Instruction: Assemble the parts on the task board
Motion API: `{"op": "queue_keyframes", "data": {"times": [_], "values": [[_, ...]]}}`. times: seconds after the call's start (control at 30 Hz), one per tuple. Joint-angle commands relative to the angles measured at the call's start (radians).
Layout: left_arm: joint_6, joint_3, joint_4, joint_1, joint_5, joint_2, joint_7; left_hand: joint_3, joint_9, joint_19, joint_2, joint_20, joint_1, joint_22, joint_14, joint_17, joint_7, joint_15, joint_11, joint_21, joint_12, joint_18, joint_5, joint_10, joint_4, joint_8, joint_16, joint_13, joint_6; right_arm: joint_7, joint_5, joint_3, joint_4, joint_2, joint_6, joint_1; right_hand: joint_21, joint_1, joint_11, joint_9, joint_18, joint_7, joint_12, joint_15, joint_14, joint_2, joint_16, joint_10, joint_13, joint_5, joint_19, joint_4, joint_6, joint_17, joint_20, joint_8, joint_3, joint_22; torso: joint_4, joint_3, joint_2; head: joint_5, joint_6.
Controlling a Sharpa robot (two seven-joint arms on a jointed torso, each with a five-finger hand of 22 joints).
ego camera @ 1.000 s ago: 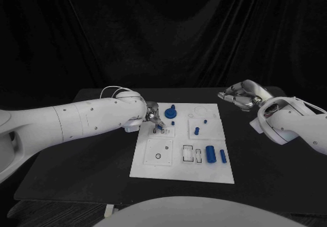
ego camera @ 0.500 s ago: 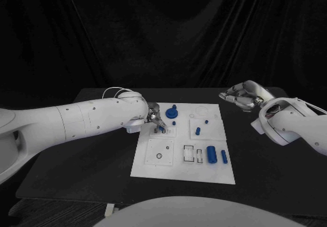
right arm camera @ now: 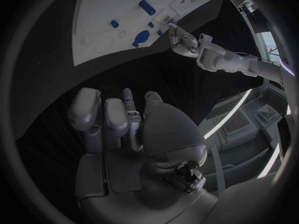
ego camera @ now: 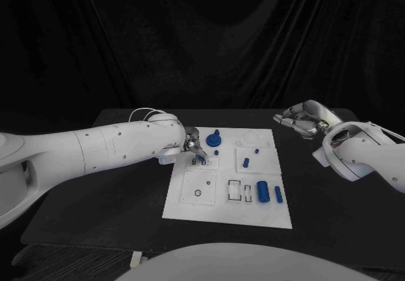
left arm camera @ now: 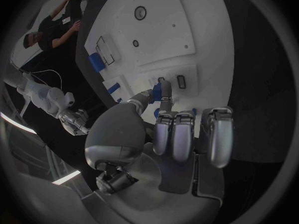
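The white rectangular task board [ego camera: 226, 211] lies in the middle of the black table [ego camera: 93, 205]. Nearest on it, a blue cylinder [ego camera: 263, 191] and a slimmer blue pin [ego camera: 278, 194] lie side by side at the board's right near part, beside two black-outlined rectangular slots [ego camera: 239, 191]. Further in, a small blue peg [ego camera: 246, 162] lies mid-board. At the board's left edge, the silver left hand [ego camera: 191, 144] pinches a small blue part [left arm camera: 156, 91] between thumb and a finger, held just above the board beside small rectangular recesses. Beyond it a round blue disc with a knob [ego camera: 212, 140] rests on the far part. Well off the board's far right corner, the silver right hand [ego camera: 300, 121] hovers with its fingers curled in, holding nothing.
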Motion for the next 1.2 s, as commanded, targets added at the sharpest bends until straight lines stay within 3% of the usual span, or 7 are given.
{"op": "queue_keyframes", "data": {"times": [0.03,0.43,1.2], "values": [[-0.007,0.001,0.000,-0.002,0.009,0.003,0.003,0.005,0.001,0.022,0.005,0.003,0.000,0.190,0.104,0.263,0.001,0.001,-0.002,0.000,-0.001,-0.001,0.003,0.102,-0.001,-0.005,0.003,0.263,-0.003,-0.007,-0.001,0.001,0.000,0.001,0.006,-0.003,-0.001,-0.003,0.001,-0.002,0.002,0.000,0.002,-0.004,0.025,-0.011,0.003,0.042,-0.062,-0.004,0.027,0.003,0.006,0.000,0.004,0.004,0.001,0.059,0.0000,0.0000,0.000,-0.001,0.000],[-0.004,0.001,-0.010,-0.007,0.009,0.009,0.006,0.009,0.003,0.021,0.009,0.003,0.000,0.189,0.104,0.263,0.002,0.001,-0.002,-0.001,-0.001,-0.001,-0.001,0.102,0.000,-0.006,0.003,0.263,-0.003,-0.008,-0.001,0.001,-0.001,0.000,0.009,-0.003,-0.001,-0.002,0.001,-0.002,0.002,0.001,0.001,-0.004,0.025,-0.011,0.002,0.041,-0.063,-0.004,0.027,0.004,0.006,-0.002,0.004,0.004,0.001,0.059,0.0001,0.0001,0.000,-0.005,0.000],[-0.032,0.001,-0.033,-0.033,0.009,0.022,0.020,0.014,0.004,0.021,0.014,0.004,-0.001,0.189,0.104,0.263,0.003,0.001,-0.001,-0.002,-0.001,0.000,-0.005,0.102,0.003,-0.008,0.003,0.263,-0.006,-0.008,-0.001,0.001,0.002,-0.004,0.010,-0.004,-0.002,-0.002,0.001,-0.002,0.002,0.001,0.001,-0.004,0.025,-0.011,0.002,0.041,-0.063,-0.004,0.027,0.004,0.006,-0.001,0.004,0.004,0.001,0.059,0.0004,0.0000,0.000,-0.002,0.000]]}}
